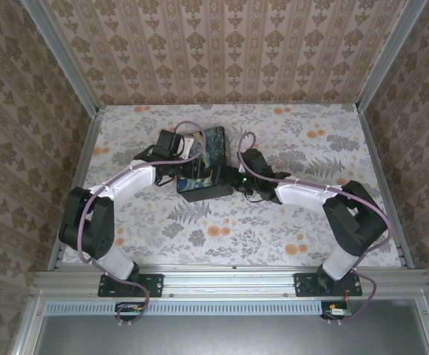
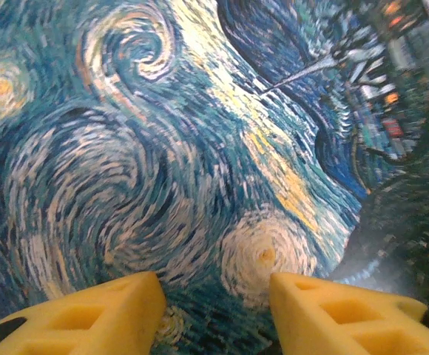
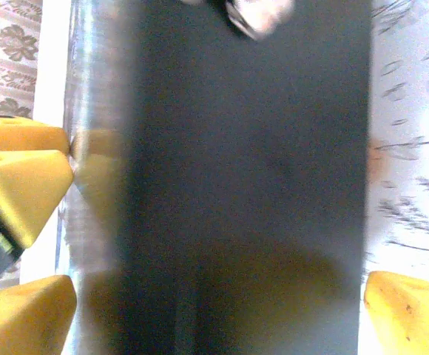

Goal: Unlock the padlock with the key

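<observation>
Your left gripper [image 2: 214, 285] hovers over the Starry Night lid [image 2: 163, 148] of the box [image 1: 213, 144], its jaws roughly half apart with nothing between them. Your right gripper [image 3: 218, 288] is spread to its widest astride the box's black side, with 1 yellow finger [image 3: 403, 310] close by either edge. You cannot tell whether it presses. A small, blurred silvery shape at the box's far end looks like the padlock [image 3: 259, 13]. The box sits mid-desk [image 1: 274, 237].
</observation>
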Available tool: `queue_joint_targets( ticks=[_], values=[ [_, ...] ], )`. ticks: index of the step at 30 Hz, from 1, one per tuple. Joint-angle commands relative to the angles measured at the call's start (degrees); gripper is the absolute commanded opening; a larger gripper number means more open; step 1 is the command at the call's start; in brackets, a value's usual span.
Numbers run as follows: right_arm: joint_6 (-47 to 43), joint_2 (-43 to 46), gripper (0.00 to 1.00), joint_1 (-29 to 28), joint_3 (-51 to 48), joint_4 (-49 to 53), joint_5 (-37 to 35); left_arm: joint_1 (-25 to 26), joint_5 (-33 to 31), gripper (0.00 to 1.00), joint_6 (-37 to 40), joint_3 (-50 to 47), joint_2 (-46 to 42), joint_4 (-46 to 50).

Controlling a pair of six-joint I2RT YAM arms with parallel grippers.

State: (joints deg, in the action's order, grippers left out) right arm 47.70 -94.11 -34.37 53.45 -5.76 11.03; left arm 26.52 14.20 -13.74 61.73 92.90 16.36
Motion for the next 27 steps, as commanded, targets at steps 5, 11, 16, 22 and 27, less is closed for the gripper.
queue_joint_targets(
  ticks=[5, 11, 16, 22, 27],
  values=[
    [-2.8, 9.7, 1.00, 5.9, -4.5, -0.4, 0.1, -2.2, -7.9, 0.53, 0.1, -5.2, 5.8, 10.1],
    [-16.9, 11.0, 1.00, 6.6, 0.7, 18.2, -7.6, -2.9, 1.2, 0.59, -0.8, -1.7, 0.0, 8.3],
    [-31.0, 16.8, 1.00, 11.5, -2.3, 20.6, -17.3, -4.3, -0.8, 1.00, 1.1, 3.9, -8.9, 8.1],
    [-44.8, 26.1, 1.00, 23.9, -18.5, -5.6, -24.5, -13.1, -23.4, 1.00, 14.1, -16.8, -20.8, -15.6],
    [-47.1, 18.8, 1.00, 30.6, -27.8, -28.9, -19.6, -21.3, -26.6, 0.99, 17.2, -30.6, -18.3, -33.4]
  ],
)
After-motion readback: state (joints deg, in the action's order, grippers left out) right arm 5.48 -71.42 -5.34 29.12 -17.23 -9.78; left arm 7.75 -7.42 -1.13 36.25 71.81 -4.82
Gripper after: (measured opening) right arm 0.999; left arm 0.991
